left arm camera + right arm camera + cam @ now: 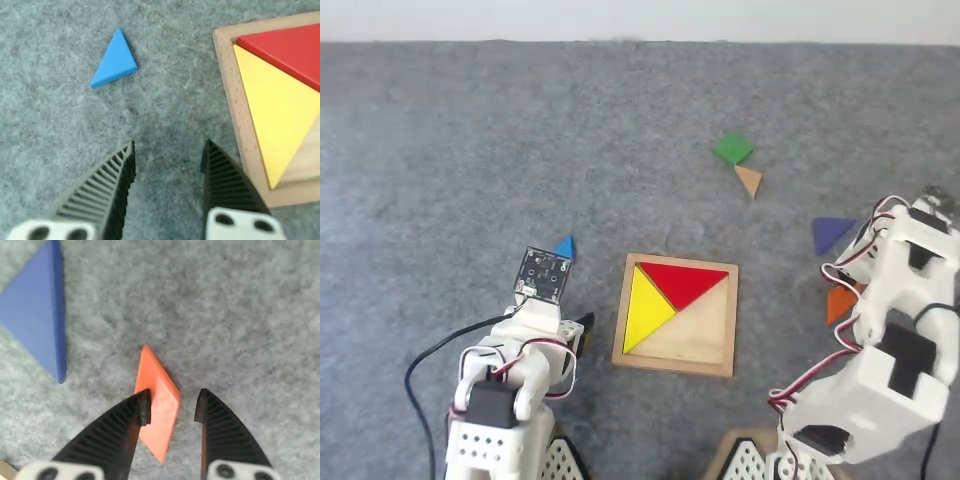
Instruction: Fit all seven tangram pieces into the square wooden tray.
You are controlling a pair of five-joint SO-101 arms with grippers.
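Orange piece (159,385) between the right fingers (117,437), dark-blue triangle (37,315) close beside.

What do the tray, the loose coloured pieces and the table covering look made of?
Tray: pale bare wood, faint grain, matte. Light blue triangle and orange piece: thick flat slabs in even matte colour, likely painted wood, possibly plastic. Table covering: grey felt or low carpet, fuzzy mottled fibres.
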